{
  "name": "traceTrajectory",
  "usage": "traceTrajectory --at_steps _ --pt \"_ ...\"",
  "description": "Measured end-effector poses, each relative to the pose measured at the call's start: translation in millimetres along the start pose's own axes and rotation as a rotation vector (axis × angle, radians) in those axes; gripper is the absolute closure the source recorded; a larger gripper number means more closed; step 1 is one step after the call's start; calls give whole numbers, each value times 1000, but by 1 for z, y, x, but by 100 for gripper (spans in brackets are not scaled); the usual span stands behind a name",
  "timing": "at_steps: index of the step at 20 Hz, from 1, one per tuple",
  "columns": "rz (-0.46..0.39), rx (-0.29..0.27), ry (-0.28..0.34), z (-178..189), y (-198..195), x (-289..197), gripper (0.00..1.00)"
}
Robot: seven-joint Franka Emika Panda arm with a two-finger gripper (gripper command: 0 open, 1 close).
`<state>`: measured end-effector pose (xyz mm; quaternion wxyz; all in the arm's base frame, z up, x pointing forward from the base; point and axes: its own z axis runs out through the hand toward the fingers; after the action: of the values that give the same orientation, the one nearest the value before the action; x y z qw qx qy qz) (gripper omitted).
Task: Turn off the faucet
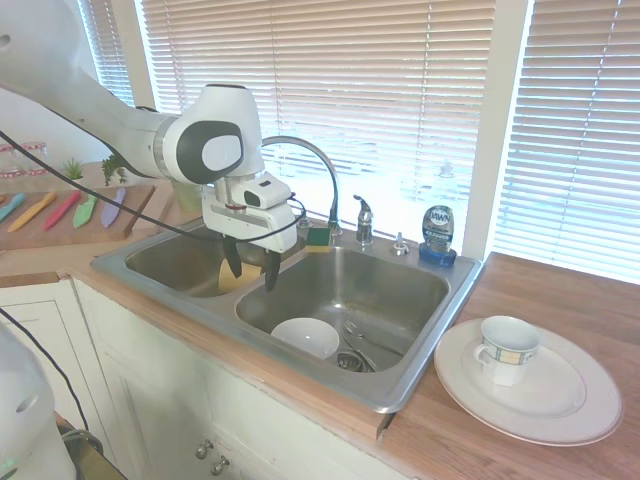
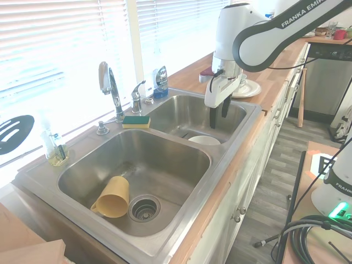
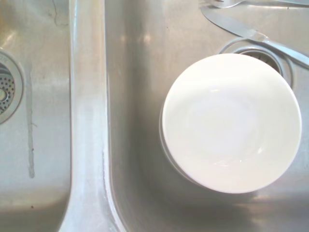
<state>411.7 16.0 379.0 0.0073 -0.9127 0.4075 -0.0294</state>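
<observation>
The faucet [image 1: 334,223], a chrome gooseneck spout, is mounted on the back ledge of the double sink [image 1: 400,385], at the divider between the two basins, with its small lever handle [image 1: 363,218] set just beside it toward the blue dish-soap bottle [image 1: 438,234]. The gripper [image 1: 251,272] is held in front of the spout and lower, over the divider, well apart from the lever; its jaws are pointed downward and seen spread apart, with nothing between them. A green-and-yellow sponge [image 2: 136,121] is laid on the ledge at the spout's base. A white bowl [image 3: 231,122] is seen directly below in the wrist view, beside a knife [image 3: 251,35] near the drain. A yellow cup [image 2: 112,198] is lying on its side in the other basin. On the bench, a mug [image 1: 505,349] is set on a white plate [image 1: 575,400].
</observation>
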Motion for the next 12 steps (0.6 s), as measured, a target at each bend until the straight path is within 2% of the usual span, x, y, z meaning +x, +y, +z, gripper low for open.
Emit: traceTrajectory --at_steps 5,6,12 --pt "6 -8 -9 4 -3 3 0" --pt "8 -7 -8 4 -3 3 100" --pt "21 -6 -5 3 -2 5 100"
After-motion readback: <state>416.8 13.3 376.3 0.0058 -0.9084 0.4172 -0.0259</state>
